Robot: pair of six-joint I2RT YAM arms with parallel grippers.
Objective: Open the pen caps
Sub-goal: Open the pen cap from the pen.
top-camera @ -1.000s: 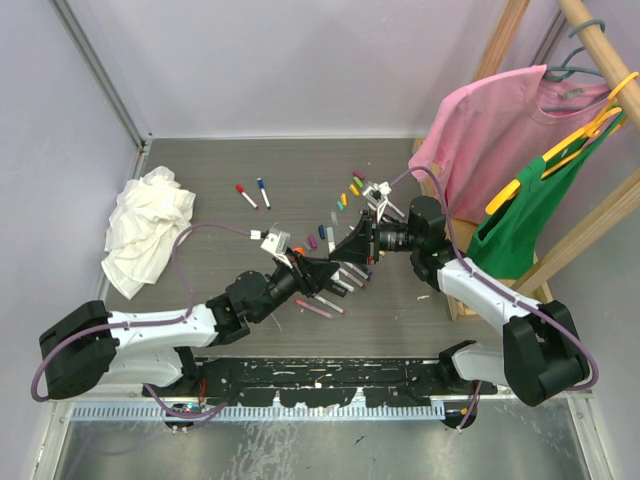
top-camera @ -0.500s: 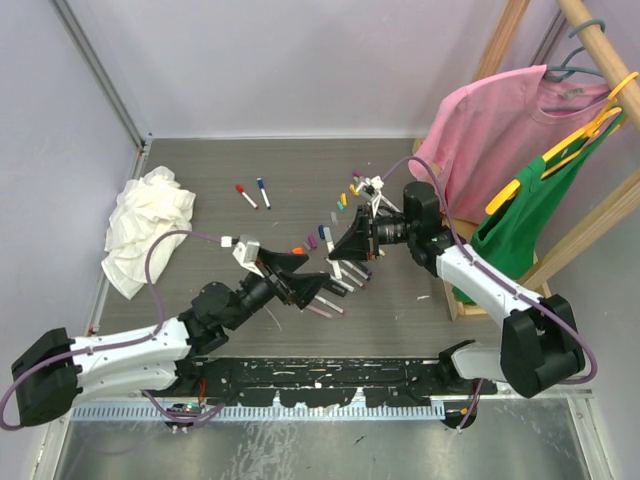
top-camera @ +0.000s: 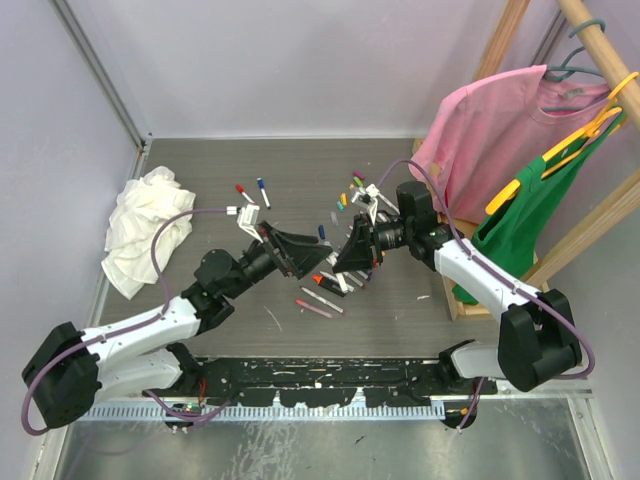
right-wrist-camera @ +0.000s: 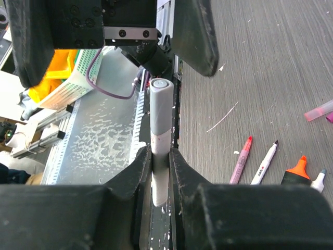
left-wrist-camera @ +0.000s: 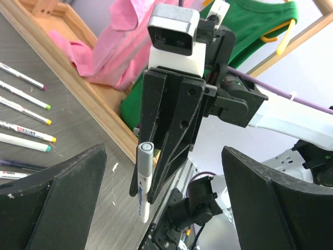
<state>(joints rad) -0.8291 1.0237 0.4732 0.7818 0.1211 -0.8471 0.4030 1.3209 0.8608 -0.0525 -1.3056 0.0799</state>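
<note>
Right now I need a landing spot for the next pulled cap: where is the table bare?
Bare: the far strip of the table behind the two capped pens, and the near patch between the loose pens and the wooden rack. Crowded: around the pen caps and mid-table, where the left gripper and right gripper nearly meet.

bare counter top left wide open, white rag hogs the left edge, loose pens and pen caps litter the centre, left pincer spread wide, nose to nose with right pincer clamping a grey-capped pen, wooden rack walls off the right
</note>
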